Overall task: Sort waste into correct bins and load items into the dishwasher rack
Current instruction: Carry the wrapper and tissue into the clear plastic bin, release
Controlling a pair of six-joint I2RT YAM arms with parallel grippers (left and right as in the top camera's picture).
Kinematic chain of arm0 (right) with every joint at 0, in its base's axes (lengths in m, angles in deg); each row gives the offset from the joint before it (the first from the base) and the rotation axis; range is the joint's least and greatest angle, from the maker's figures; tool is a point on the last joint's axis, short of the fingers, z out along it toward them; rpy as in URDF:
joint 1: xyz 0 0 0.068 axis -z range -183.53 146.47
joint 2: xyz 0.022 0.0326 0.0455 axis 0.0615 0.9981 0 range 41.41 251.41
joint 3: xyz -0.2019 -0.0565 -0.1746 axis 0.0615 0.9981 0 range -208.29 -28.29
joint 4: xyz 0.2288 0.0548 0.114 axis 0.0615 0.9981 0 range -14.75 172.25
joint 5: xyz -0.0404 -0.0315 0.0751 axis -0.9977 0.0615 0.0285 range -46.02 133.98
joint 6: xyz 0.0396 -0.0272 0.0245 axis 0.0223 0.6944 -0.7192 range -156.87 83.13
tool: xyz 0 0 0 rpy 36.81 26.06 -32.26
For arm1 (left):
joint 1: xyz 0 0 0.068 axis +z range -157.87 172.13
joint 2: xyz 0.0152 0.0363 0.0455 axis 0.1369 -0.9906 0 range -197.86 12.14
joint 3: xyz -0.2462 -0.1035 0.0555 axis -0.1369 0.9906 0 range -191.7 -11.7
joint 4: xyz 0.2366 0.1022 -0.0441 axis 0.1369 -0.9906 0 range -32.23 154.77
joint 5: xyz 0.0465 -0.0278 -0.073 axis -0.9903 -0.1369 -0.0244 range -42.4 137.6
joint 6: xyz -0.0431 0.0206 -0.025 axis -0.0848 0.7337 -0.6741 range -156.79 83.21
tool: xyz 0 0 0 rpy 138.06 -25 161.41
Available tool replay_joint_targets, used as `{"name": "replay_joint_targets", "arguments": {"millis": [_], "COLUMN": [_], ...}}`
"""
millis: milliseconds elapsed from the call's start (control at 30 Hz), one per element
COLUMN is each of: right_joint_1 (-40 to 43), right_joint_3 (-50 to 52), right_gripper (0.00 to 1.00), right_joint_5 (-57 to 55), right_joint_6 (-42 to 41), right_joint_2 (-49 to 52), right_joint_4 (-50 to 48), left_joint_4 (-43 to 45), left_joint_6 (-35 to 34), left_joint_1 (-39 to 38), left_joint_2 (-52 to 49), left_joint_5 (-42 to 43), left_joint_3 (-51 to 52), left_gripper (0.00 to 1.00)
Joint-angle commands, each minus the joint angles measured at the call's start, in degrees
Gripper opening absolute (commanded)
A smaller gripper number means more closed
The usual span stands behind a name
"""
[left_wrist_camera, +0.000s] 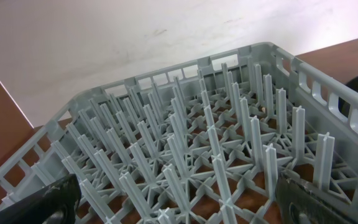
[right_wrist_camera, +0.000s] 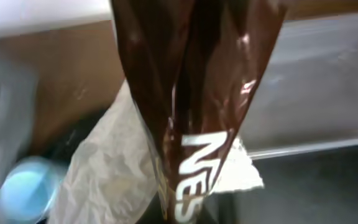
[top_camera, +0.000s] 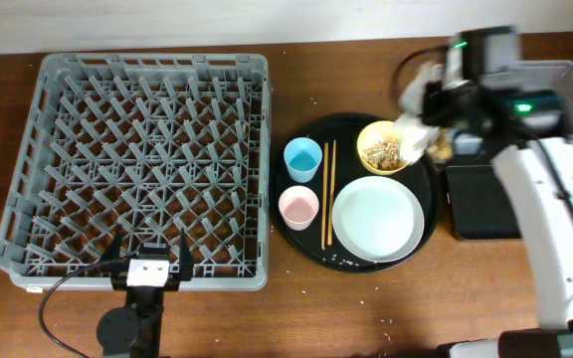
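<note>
Item: brown wrapper [right_wrist_camera: 197, 93], with crumpled white paper [right_wrist_camera: 104, 180] touching behind it. It hung from the right end effector [top_camera: 428, 117], which was clamped on it, above the right rim of the black tray [top_camera: 301, 239] beside the yellow bowl [top_camera: 364, 134]. The black bin [top_camera: 485, 204] and clear bin [top_camera: 565, 85] stood just to the right. The left end effector [top_camera: 150, 261] was spread wide and empty at the near edge of the dish rack [top_camera: 23, 179]. Bare tabletop [top_camera: 366, 308] lay in front of the tray.

The overhead camera looks straight down on the table [top_camera: 366, 308], far enough off to take in the whole rack [top_camera: 137, 169]. The left wrist camera sits low at the rack's near edge, facing across it to the wall [left_wrist_camera: 135, 43]. The right wrist camera is close against a wrapper [right_wrist_camera: 191, 93]. All three views catch the blue cup [top_camera: 302, 157].
</note>
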Motion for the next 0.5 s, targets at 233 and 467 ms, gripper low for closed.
{"name": "replay_joint_targets", "arguments": {"millis": [233,467], "right_joint_1": [13.5,13.1], "right_joint_3": [0.6,-0.7], "right_gripper": [0.13,0.98], "right_joint_5": [-8.0,-5.5], "right_joint_6": [-4.9,-4.0], "right_joint_2": [18.8,17.4], "right_joint_4": [-22.5,-26.1], "left_joint_4": [-0.1,-0.1], "left_joint_6": [0.9,0.9], "left_joint_1": [-0.3,-0.3], "left_joint_2": [0.3,0.3], "left_joint_5": [0.0,0.0], "left_joint_3": [0.3,0.3], "left_gripper": [0.99,0.99]}}
